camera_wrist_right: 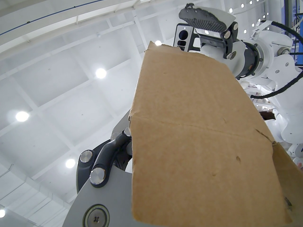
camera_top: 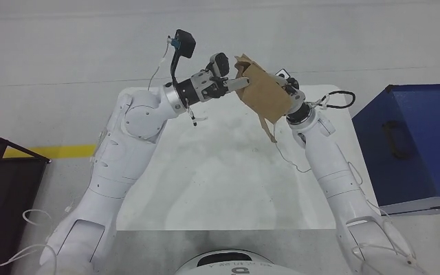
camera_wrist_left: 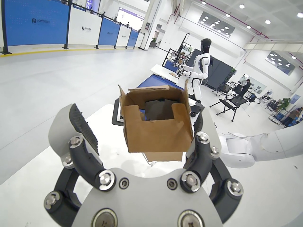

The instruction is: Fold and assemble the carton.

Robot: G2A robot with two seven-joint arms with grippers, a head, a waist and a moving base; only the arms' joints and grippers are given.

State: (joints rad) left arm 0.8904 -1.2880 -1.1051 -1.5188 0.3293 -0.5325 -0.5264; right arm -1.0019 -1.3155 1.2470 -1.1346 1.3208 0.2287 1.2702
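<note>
Grips the brown cardboard carton (camera_top: 265,96) in the right end effector (camera_top: 287,86), mouth just ahead of the released left end effector (camera_wrist_left: 136,119); likely mid-folding, next needing flaps (camera_wrist_left: 180,112) pushed inward.

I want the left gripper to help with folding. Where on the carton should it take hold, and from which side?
Probably a side wall at the open end, approached head-on. The carton has its open end toward the open left gripper; the wall edge beside one finger is thin and free, so one finger fits inside.
</note>
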